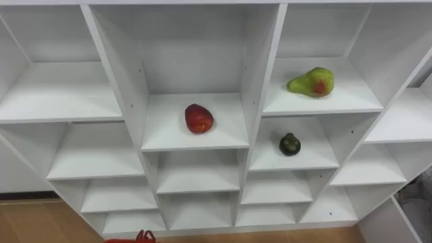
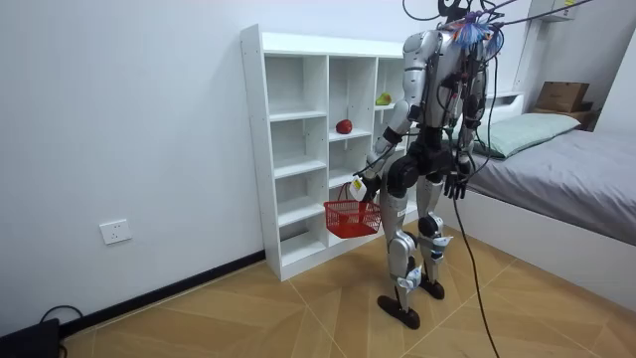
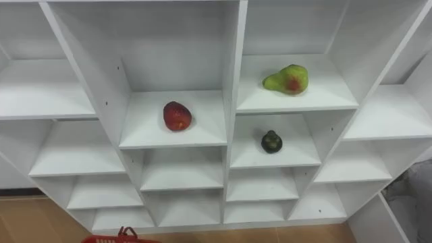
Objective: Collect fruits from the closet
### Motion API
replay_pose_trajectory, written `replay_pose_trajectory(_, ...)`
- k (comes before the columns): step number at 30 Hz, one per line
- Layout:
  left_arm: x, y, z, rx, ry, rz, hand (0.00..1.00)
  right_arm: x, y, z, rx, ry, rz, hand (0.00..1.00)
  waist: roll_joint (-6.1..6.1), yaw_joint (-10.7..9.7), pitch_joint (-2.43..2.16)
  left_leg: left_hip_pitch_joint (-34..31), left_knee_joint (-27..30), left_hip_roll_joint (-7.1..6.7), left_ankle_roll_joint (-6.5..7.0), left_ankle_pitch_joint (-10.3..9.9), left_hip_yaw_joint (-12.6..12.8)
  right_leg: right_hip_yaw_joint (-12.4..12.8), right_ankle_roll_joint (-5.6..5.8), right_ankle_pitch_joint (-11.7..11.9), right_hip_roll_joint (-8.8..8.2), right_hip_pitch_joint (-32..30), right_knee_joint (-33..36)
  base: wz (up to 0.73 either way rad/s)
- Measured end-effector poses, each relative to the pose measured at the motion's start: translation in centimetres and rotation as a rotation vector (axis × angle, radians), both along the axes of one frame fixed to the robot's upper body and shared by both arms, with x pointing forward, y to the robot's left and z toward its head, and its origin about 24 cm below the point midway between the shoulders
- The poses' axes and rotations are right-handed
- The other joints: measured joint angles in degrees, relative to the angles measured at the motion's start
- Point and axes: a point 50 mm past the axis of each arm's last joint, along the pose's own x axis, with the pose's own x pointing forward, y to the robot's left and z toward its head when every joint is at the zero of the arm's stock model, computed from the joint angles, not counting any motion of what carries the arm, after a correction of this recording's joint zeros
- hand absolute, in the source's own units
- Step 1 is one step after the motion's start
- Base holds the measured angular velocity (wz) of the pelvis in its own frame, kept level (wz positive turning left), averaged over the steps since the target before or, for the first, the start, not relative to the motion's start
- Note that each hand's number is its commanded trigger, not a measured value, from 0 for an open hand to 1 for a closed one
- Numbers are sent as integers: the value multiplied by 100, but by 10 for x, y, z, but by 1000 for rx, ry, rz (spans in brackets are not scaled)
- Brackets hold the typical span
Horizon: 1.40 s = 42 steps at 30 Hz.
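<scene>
Only the top of a red basket (image 1: 140, 237) shows at the bottom edge of the eye views; the rest is cut off. The closet (image 1: 262, 67) runs past the top and both sides. The small dark fruit (image 1: 289, 144) on its shelf is too small to name. In the room view the robot's body hides the closet's columns toward the room view's right. How the left hand (image 2: 360, 186) meets the basket's handle is too small to make out.

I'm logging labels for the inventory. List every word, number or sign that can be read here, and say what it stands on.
No text can be read.
The white shelf unit, the red fruit, the pear, the dark fruit and the red basket show no print.
The wall socket is too small to tell any marking.
</scene>
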Motion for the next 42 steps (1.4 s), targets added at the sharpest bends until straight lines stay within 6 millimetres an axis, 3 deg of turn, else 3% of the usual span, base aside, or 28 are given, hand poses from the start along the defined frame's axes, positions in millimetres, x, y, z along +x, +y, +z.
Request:
replay_pose_trajectory(12,0,-4,-1,17,-2,11,100,5,-4,1,-52,-62,-97,0,141,-4,-5,-31,-20,15,39,-43,-4,18,5,14,18,-27,5,0)
replay_pose_trajectory(18,1,-5,-1,25,-20,12,100,9,-5,2,-60,-107,-87,0,150,6,-3,-65,-20,13,39,-42,23,21,3,26,15,-90,-7,-2)
replay_pose_trajectory(23,3,-5,0,23,-45,8,100,26,-10,8,-93,-219,-94,0,189,11,-16,-116,-21,18,39,-42,171,113,11,73,29,-175,-42,-12)
replay_pose_trajectory(25,5,-5,1,21,-52,7,100,48,-12,16,-95,-371,-127,0,202,6,1,-124,-19,27,40,-42,241,159,13,127,41,-179,-105,-15)
replay_pose_trajectory(29,14,-6,4,25,-105,-4,100,87,-4,36,-59,-613,-112,0,208,6,-10,-177,-19,31,40,-42,288,178,12,138,51,-262,-82,-3)
replay_pose_trajectory(35,9,-3,6,35,-124,-5,100,115,8,70,-18,-864,-64,0,148,-17,-19,-239,10,36,40,-41,303,200,10,141,56,-306,-89,-1)
replay_pose_trajectory(42,8,5,9,57,-151,7,100,130,13,104,17,-1073,-70,0,98,-8,-37,-269,14,75,38,-43,459,329,-12,181,104,-396,-91,-11)
